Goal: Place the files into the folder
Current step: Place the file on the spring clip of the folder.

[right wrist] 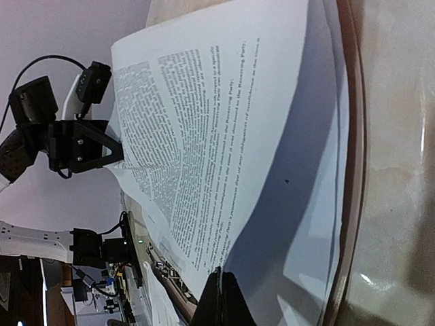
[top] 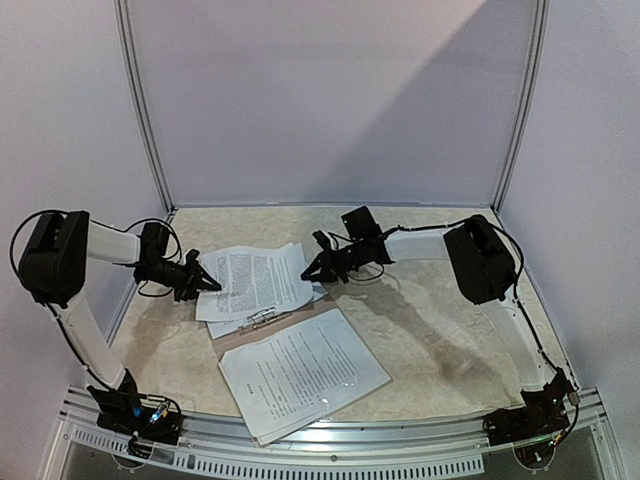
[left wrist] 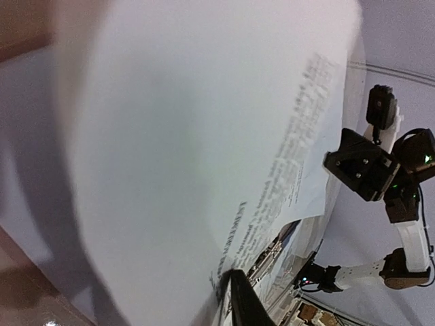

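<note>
Files (top: 255, 280), apparently in right gripper (top: 307, 271)

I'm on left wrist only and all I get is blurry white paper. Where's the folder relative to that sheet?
Observer: The folder lies flat on the table below it. A brown strip shows between the raised file and the second file.
Operator: Who's holding the raised one?
Observer: The right fingers are shut on its right edge. The left fingers sit at its left edge, and I can't tell if they grip it.
Operator: Is the second file in the folder?
Observer: It lies nearer the arm bases and covers the folder's near edge. It's not clipped in.
</note>
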`<action>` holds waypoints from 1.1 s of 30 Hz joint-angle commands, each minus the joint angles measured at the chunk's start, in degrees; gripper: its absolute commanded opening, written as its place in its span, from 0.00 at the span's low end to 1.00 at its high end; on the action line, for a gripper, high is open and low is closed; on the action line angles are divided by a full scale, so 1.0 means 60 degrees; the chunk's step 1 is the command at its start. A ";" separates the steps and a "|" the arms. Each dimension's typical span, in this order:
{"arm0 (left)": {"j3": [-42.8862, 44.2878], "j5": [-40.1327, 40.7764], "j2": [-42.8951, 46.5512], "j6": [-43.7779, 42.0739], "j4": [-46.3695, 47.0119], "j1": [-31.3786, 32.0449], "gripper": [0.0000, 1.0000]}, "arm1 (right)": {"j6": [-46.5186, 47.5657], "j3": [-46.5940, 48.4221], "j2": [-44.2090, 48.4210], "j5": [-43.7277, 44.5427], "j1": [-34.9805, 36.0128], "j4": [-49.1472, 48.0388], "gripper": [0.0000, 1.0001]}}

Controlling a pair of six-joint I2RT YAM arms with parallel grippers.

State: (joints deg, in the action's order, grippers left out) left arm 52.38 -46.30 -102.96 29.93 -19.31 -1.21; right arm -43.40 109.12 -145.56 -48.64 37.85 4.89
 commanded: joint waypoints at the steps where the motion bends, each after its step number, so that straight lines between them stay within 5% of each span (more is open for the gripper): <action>1: 0.0025 0.0508 0.0577 -0.0403 -0.0518 -0.0098 0.19 | 0.0929 0.0347 0.0492 -0.0203 -0.0103 0.1062 0.00; 8: 0.0222 0.1455 0.0703 -0.1191 -0.1554 -0.0107 0.24 | 0.1796 0.0905 0.0374 -0.0426 -0.0286 0.1784 0.00; 19: -0.0217 0.1793 0.0675 -0.1290 -0.1556 0.0026 0.00 | 0.2236 0.1511 -0.0145 -0.0334 -0.0344 0.1698 0.00; 33: -0.0651 0.1923 0.0653 -0.1342 -0.1513 0.0323 0.03 | 0.2764 0.1317 -0.0215 0.0086 -0.0344 0.1935 0.00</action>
State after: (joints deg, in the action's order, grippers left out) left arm 49.45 -36.67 -99.63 22.48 -27.77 -0.36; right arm -28.36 116.95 -145.60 -49.87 36.25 15.88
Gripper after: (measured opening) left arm 0.031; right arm 0.007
